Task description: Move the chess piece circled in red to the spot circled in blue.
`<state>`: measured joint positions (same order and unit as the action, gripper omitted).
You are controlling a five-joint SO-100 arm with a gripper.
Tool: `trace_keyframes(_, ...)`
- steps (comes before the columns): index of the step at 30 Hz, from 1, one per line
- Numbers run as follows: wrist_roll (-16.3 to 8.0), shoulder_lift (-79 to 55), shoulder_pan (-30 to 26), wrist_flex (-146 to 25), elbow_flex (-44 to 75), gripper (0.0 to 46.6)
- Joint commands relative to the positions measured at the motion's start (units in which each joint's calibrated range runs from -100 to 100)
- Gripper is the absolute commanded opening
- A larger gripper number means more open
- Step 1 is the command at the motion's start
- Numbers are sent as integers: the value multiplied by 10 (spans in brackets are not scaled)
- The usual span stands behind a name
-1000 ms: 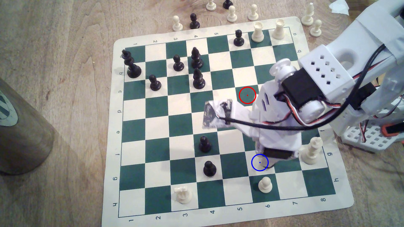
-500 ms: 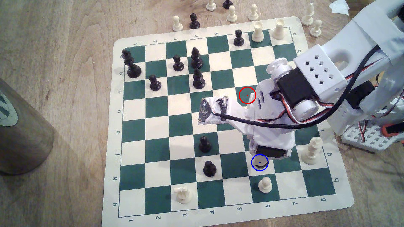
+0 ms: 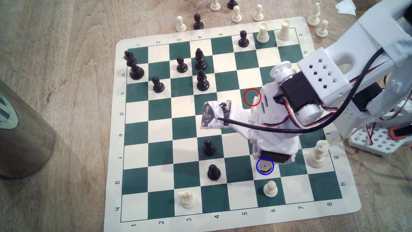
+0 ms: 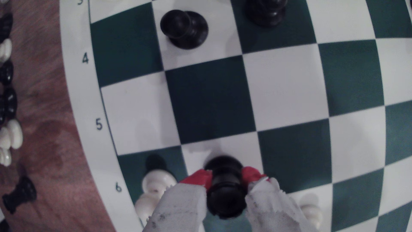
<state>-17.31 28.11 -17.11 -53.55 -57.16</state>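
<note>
The black rook [image 4: 225, 191] stands upright between my gripper's [image 4: 226, 176] red-tipped fingers [image 4: 198, 177], which are shut on its body. Its base is over a cream square [image 4: 223, 148]. In the exterior view the rook's dark base [image 3: 265, 170] shows inside the blue ring, on the cream square [image 3: 275, 175] marked as the spot. My gripper [image 3: 270, 161] hangs right above it and hides the rest of the piece. The red ring [image 3: 252, 97] sits on a bare green square, partly covered by my wrist.
A white pawn [image 3: 270, 189] stands one square nearer than the spot. A tall white piece [image 3: 317, 155] is to the exterior view's right. Two black pawns [image 3: 209, 147] [image 3: 213, 172] stand to its left. Spare pieces lie beyond the board's far edge.
My arm has shifted slightly toward the exterior view's left. The rook's base still shows inside the blue ring.
</note>
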Motion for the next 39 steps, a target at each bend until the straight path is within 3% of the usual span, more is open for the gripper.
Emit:
trace_keyframes(1, 1, 2, 3, 8, 2, 3)
trace_keyframes(12, 1, -1, -1, 9, -1, 3)
trace_keyframes(15, 3, -4, -1, 6, -1, 78)
trace_keyframes(18, 4, -3, 0, 3, -1, 107)
trace_keyframes(39, 3, 120, -5, -89, 6, 135)
